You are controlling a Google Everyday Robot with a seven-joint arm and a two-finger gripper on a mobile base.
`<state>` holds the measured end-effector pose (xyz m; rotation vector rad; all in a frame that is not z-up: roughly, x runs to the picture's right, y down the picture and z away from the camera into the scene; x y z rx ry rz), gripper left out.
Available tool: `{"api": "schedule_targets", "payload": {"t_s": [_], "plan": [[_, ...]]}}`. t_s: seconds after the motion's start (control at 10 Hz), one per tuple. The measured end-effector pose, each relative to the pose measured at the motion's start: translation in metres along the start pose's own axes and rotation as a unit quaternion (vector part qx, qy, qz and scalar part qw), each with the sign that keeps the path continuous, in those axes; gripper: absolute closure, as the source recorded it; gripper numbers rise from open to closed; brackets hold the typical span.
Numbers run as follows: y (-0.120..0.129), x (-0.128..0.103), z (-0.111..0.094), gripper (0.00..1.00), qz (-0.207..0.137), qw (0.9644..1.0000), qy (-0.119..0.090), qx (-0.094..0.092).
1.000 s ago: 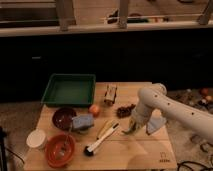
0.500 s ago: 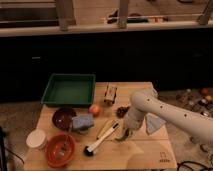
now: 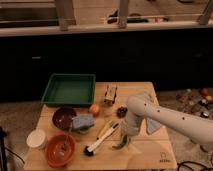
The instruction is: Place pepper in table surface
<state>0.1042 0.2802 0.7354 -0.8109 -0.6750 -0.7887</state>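
The green pepper [image 3: 121, 144] lies low on the light tan table surface [image 3: 145, 155], right of the brush. My gripper [image 3: 126, 134] hangs at the end of the white arm [image 3: 170, 119], directly over the pepper's upper end. I cannot tell whether the pepper is still held or resting free on the wood.
A yellow-and-white handled brush [image 3: 101, 137] lies left of the pepper. A green tray [image 3: 69, 90] sits at the back left. A dark bowl [image 3: 64, 118], blue cloth [image 3: 82, 122], orange bowl [image 3: 60, 149], white cup [image 3: 37, 138], orange fruit [image 3: 94, 109] and small wooden item [image 3: 110, 93] stand nearby.
The arm has swung left and down toward the brush, bringing the gripper and the pepper low to the tabletop.
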Motion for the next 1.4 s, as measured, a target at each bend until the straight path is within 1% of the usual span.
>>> {"api": "schedule_targets", "payload": {"t_s": [0.2, 0.3, 0.4, 0.6, 0.7, 1.0, 1.2, 1.4], "plan": [[-0.002, -0.004, 0.001, 0.62, -0.006, 0.9999, -0.010, -0.003], [-0.001, -0.004, 0.002, 0.50, -0.006, 0.9999, -0.014, -0.003], [-0.001, -0.004, 0.002, 0.40, -0.007, 0.9998, -0.016, -0.004], [-0.002, -0.004, 0.004, 0.24, -0.009, 0.9997, -0.020, -0.006], [-0.001, -0.003, 0.005, 0.20, -0.008, 0.9997, -0.023, -0.007], [0.000, 0.002, 0.005, 0.20, -0.007, 0.9996, -0.023, -0.015], [0.003, 0.011, 0.001, 0.20, -0.001, 0.9997, -0.014, -0.022], [0.009, 0.029, -0.010, 0.20, 0.015, 0.9995, 0.005, -0.027]]}}
